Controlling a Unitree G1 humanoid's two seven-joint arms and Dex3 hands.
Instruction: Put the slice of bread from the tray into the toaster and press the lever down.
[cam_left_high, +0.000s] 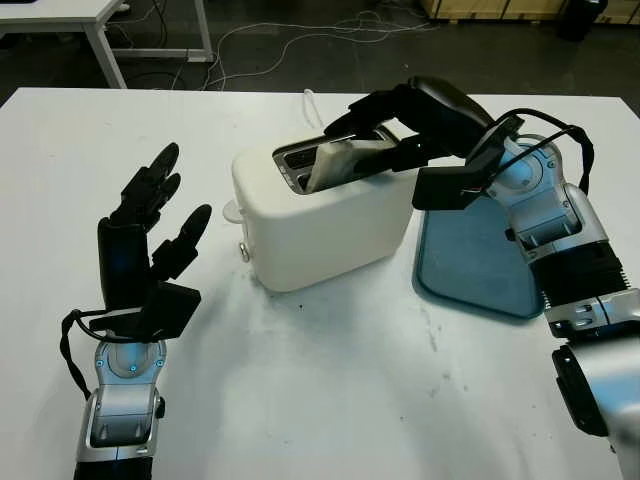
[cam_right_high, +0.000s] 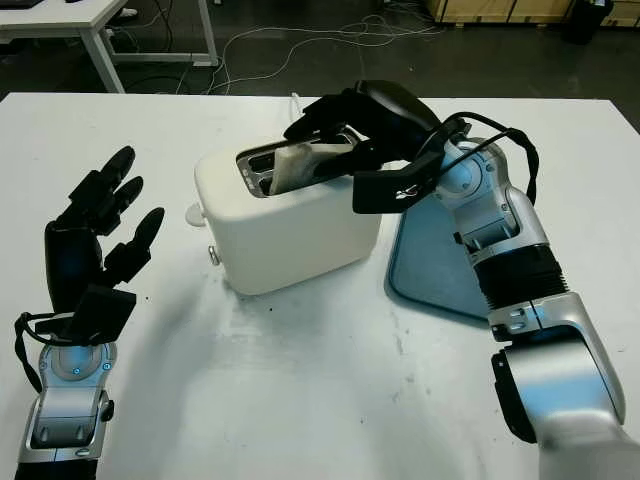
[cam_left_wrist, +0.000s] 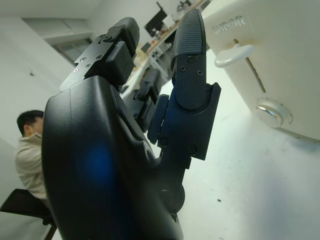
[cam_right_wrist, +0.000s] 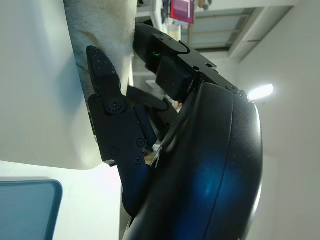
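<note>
Past the far edge of the white table (cam_left_high: 300, 380), well beyond both hands, cables (cam_left_high: 290, 35) snake over the dark floor. Another white desk (cam_left_high: 95, 25) sits off behind the left hand's side. A seated person (cam_left_wrist: 27, 150) too.

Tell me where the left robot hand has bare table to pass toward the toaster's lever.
Bare tabletop runs from the open left robot hand across to the toaster and its lever. It is crowded above the slots, where the right robot hand holds the bread slice, with the tray beside.
</note>
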